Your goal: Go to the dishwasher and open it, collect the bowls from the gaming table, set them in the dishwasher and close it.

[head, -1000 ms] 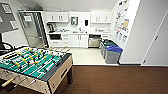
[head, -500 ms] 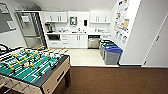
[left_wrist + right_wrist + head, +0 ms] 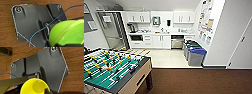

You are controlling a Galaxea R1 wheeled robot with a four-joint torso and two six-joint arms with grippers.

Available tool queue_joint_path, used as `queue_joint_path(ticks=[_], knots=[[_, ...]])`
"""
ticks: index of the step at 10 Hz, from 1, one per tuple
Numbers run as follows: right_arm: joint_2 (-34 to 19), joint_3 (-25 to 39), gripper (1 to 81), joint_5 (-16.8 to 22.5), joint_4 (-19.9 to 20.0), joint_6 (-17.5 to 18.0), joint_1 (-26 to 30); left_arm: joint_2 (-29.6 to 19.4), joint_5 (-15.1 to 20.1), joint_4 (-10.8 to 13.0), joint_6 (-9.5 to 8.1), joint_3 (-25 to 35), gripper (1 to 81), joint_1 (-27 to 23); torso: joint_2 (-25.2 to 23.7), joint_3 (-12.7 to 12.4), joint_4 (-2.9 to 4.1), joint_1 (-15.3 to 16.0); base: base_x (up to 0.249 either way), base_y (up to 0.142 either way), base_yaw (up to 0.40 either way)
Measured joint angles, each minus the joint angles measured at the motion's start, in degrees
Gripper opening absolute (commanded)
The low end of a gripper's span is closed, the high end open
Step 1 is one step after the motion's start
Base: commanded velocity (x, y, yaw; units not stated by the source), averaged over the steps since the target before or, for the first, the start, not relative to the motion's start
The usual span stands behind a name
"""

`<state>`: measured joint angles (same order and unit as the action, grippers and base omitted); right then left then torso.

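The table-football table (image 3: 114, 70), with a green field and rods, stands close at the lower left of the head view. Across the kitchen, the dishwasher (image 3: 177, 43) shows its steel front under the counter, with a dark band above it. In the left wrist view a green bowl (image 3: 67, 33) hangs over the brown floor, and my left gripper (image 3: 68, 45) is shut on its rim. In the right wrist view my right gripper (image 3: 43, 91) is shut on a yellow bowl (image 3: 34, 87), with one dark finger (image 3: 46, 91) inside the rim. A blue bowl is out of view.
Grey bins with blue and green lids (image 3: 196, 55) stand along the right wall near the dishwasher. A steel fridge (image 3: 112, 32) is at the back left. White cabinets (image 3: 159, 41) line the back. Pale kitchen floor (image 3: 166, 58) meets brown floor (image 3: 196, 81).
The whole head picture has shifted slightly, so the camera moved; the table-football table sits a little further left in it. Both bowls stay held.
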<state>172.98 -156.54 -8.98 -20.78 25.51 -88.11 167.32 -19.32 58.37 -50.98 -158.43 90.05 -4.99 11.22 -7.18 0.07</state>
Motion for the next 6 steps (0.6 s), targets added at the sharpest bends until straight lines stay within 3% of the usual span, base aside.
queue_joint_path(ticks=[1, 6], knots=[[-0.05, 0.00, 1.0, 0.01, 0.00, 0.00, -0.02, -0.06, -0.02, 0.00, 0.00, -0.01, 1.0, -0.02, 0.00, 0.00, 0.00, 0.00, 0.138, -0.069, 0.000], [-0.11, 0.00, 1.0, 0.01, 0.01, 0.00, -0.50, -0.04, 0.01, 0.04, 0.00, -0.01, 1.0, 0.05, 0.00, 0.00, 0.00, -0.02, 0.132, 0.000, 0.000]])
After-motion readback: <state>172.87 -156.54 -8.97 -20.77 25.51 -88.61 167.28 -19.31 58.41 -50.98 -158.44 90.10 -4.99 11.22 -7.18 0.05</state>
